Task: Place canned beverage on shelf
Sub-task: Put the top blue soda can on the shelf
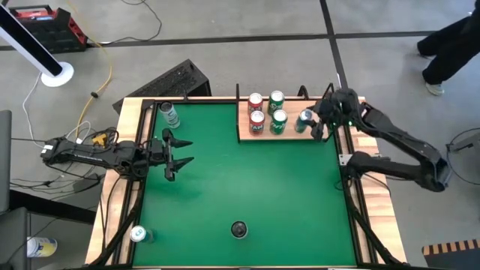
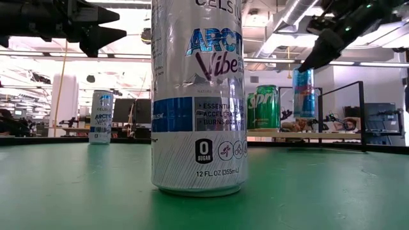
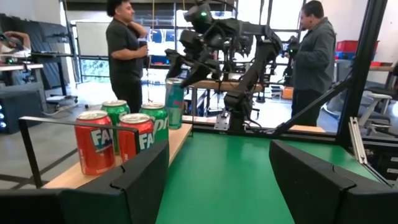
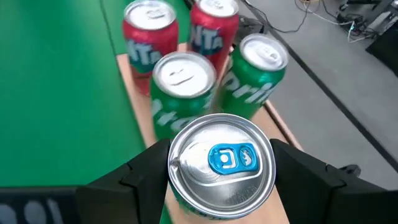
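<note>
A tall teal-and-blue can (image 2: 303, 92) hangs upright between the fingers of my right gripper (image 1: 313, 124), over the right end of the shelf (image 1: 289, 136) at the table's far right. Two red cans (image 1: 256, 102) and two green cans (image 1: 278, 120) stand on the light-wood plank of the shelf (image 3: 177, 134). The teal can's silver lid with a blue tab (image 4: 227, 158) shows in the lower middle of the right wrist view. My left gripper (image 1: 187, 150) waits open at the table's left side, pointing across the green mat with nothing between its fingers. My right gripper pinches the teal can by its upper wall (image 4: 180, 199), just under the lid rim, one dark finger (image 4: 140, 171) on each side. It comes slanting down from the table's far right. The can stays upright, and its bottom (image 2: 303, 116) looks a little clear of the plank.
A silver-and-blue can (image 2: 198, 96) stands close before the low camera. Another like it (image 1: 169, 112) is at the far left corner, and one (image 1: 139, 235) at the near left. Two people (image 3: 127, 50) stand beyond the table. The shelf has thin black posts (image 2: 364, 115).
</note>
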You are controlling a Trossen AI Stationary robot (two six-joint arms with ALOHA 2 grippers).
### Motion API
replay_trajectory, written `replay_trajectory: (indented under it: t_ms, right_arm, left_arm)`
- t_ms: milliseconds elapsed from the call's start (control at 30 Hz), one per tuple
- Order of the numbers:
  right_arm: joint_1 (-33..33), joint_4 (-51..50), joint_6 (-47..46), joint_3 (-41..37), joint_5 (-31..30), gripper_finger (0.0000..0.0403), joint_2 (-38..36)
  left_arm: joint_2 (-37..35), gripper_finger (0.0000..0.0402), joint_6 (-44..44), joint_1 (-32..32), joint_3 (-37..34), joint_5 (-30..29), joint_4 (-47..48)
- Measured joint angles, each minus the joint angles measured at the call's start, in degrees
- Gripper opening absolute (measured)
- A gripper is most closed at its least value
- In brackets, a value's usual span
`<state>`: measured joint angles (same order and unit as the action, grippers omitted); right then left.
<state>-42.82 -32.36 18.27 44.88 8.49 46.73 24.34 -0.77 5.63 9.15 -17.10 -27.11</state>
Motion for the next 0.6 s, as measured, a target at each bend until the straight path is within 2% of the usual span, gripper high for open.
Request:
replay_trajectory:
  t_ms: [367, 600]
  right_arm:
    - [-13.7, 2.8, 10.1, 8.9, 13.9, 0.0267, 15.9]
    - [-19.5, 5.5, 13.5, 10.9, 18.4, 0.0267, 22.2]
  left_arm:
    - [0.0, 0.0264, 1.4, 0.0, 0.0, 0.0, 0.2]
    - [0.0, 0.0264, 0.2, 0.0, 0.0, -1.4, -0.3]
